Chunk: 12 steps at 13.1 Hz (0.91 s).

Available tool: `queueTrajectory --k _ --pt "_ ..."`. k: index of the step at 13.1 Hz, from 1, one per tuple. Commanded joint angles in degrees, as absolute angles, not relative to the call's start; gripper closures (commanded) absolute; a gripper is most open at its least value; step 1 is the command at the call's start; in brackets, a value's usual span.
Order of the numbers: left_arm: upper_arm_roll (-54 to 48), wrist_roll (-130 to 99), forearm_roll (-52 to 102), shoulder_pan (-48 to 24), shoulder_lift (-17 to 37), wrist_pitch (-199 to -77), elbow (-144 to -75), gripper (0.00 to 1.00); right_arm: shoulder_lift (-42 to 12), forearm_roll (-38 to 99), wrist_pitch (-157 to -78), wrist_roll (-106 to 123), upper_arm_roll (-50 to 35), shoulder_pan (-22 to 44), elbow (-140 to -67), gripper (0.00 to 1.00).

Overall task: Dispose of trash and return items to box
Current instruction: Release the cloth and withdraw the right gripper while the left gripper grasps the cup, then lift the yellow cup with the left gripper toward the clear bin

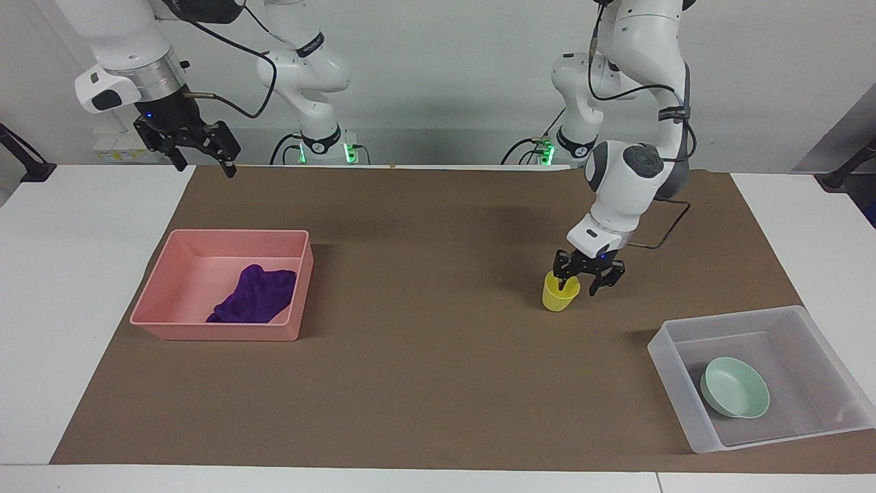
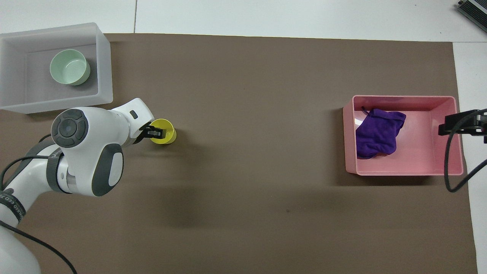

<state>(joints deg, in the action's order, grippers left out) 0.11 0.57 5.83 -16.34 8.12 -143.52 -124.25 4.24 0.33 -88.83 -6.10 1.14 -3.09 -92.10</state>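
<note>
The yellow cup (image 1: 560,296) (image 2: 169,133) stands upright on the brown mat. My left gripper (image 1: 578,284) (image 2: 156,133) is down at its rim, open, with one finger inside the cup and the other outside its wall. The mint-green bowl (image 1: 736,388) (image 2: 69,67) lies in the translucent box (image 1: 729,320) (image 2: 103,68) at the left arm's end of the table. The purple rag (image 1: 256,296) (image 2: 376,131) lies in the pink tray (image 1: 219,333) (image 2: 403,170). My right gripper (image 1: 204,163) (image 2: 454,125) waits open, high in the air above the right arm's end of the pink tray.
The brown mat (image 1: 424,383) covers most of the table, with bare white table around it. The box sits farther from the robots than the cup. A black cable hangs from the right wrist over the pink tray's end wall.
</note>
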Motion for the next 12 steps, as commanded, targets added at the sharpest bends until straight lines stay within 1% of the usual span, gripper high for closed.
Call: queueTrajectory --k 1,4,5,6,8,10,12 --pt "0.88 -2.1 4.92 -17.14 6.86 -144.49 -125.77 1.0 5.18 -0.88 -87.98 -5.27 0.79 -2.9 -92.28 0.0" --pt "0.97 -2.02 4.92 -16.35 5.89 -143.01 -124.46 1.0 5.71 -0.97 -88.59 -5.36 0.79 -2.81 -93.42 0.0" --pt "1.05 -2.02 4.92 -15.83 5.19 -140.82 -122.89 1.0 5.71 -0.97 -88.59 -5.36 0.79 -2.9 -93.43 0.0" --pt "1.05 -2.11 4.92 -14.52 5.1 -138.45 -120.43 1.0 5.71 -0.97 -88.59 -5.36 0.79 -2.81 -93.43 0.0" --pt "0.97 -2.02 4.92 -10.65 6.41 -134.49 -113.41 1.0 5.8 -0.97 -88.59 -5.27 0.79 -2.9 -93.52 0.0" --pt "0.97 -1.67 4.92 -7.4 9.65 -133.68 -106.12 1.0 5.8 -0.88 -88.59 -5.27 0.79 -2.81 -93.52 0.0" --pt "0.88 -1.58 5.1 -4.32 12.29 -133.68 -100.49 1.0 5.8 -0.88 -88.59 -5.27 0.79 -2.9 -93.69 0.0"
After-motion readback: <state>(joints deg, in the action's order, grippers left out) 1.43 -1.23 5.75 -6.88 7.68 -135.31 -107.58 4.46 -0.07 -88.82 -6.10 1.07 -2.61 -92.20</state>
